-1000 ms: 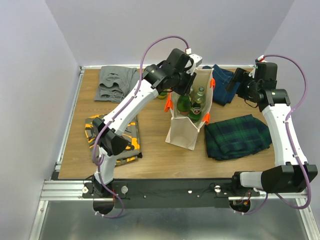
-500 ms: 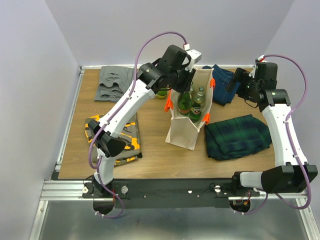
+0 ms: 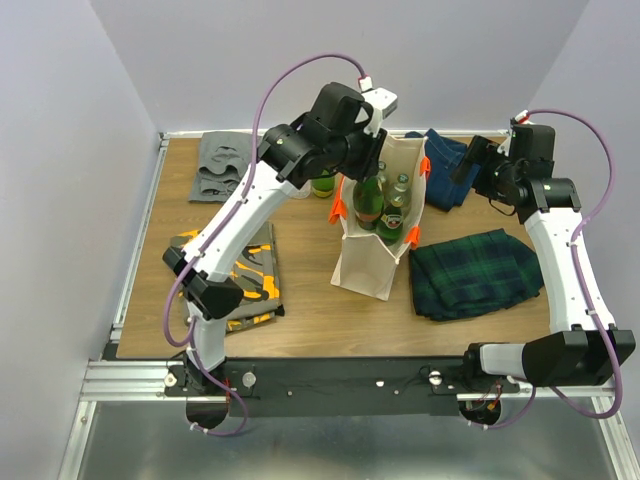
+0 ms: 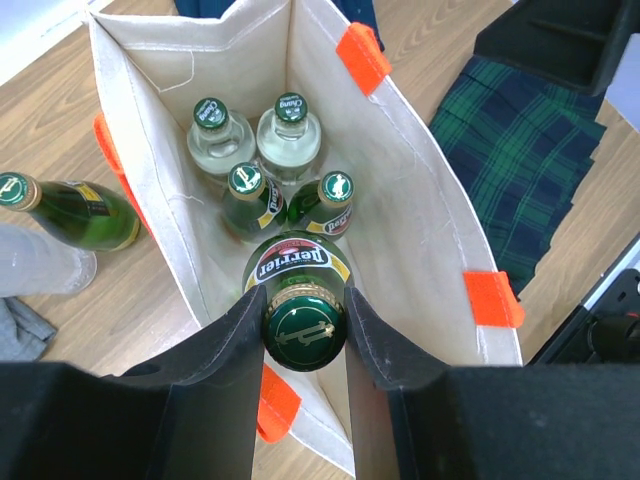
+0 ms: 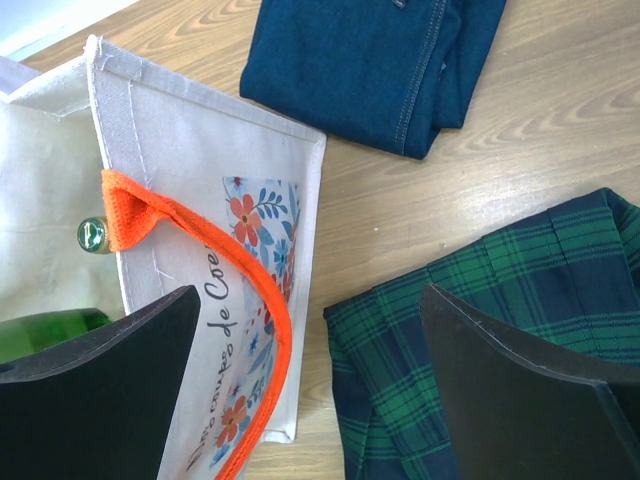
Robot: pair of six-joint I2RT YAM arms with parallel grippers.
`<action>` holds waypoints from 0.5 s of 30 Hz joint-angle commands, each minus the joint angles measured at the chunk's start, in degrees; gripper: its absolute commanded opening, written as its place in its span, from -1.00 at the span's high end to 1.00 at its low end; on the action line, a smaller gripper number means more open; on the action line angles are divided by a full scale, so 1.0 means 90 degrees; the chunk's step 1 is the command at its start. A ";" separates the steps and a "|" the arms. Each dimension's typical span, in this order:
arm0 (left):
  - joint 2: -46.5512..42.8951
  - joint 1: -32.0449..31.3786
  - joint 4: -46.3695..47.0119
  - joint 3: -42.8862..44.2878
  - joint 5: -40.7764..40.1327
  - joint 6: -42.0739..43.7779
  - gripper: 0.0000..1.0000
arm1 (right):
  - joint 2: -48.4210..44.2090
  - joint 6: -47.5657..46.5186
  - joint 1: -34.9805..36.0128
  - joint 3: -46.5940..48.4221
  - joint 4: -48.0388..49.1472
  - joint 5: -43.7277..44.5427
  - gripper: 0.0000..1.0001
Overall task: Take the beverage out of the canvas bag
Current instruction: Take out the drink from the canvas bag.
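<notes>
Perrier bottle (image 4: 303, 325), neck pinched in the left jaws, at the open mouth of the canvas bag (image 4: 420, 230). Right jaws wide apart, empty, beside the bag

The canvas bag (image 4: 420, 230) is seen as matt, coarsely woven cream cloth, its handles (image 5: 140, 210) as ribbed orange webbing. The beverage bottle (image 4: 300, 298) is glossy green glass under a metal cap. The worktop (image 5: 560, 110) is shown as smooth grained wood.
</notes>
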 commanded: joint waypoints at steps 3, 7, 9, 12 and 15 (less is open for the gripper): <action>-0.0696 0.0002 0.0974 0.0348 -0.0049 0.0045 1.00 | -0.0004 0.0082 -0.0006 0.0147 -0.0083 -0.0132 -1.00; -0.0745 0.0002 0.1033 0.0358 -0.0098 0.0025 1.00 | 0.0006 0.0082 -0.0006 0.0147 -0.0083 -0.0161 -1.00; -0.0783 0.0002 0.1063 0.0348 -0.0147 0.0035 1.00 | 0.0016 0.0092 -0.0016 0.0147 -0.0083 -0.0181 -1.00; -0.0832 0.0012 0.1072 0.0377 -0.0254 0.0054 1.00 | 0.0025 0.0092 -0.0016 0.0147 -0.0083 -0.0200 -1.00; -0.0891 0.0021 0.1072 0.0377 -0.0371 0.0074 1.00 | 0.0016 0.0092 -0.0006 0.0137 -0.0083 -0.0220 -1.00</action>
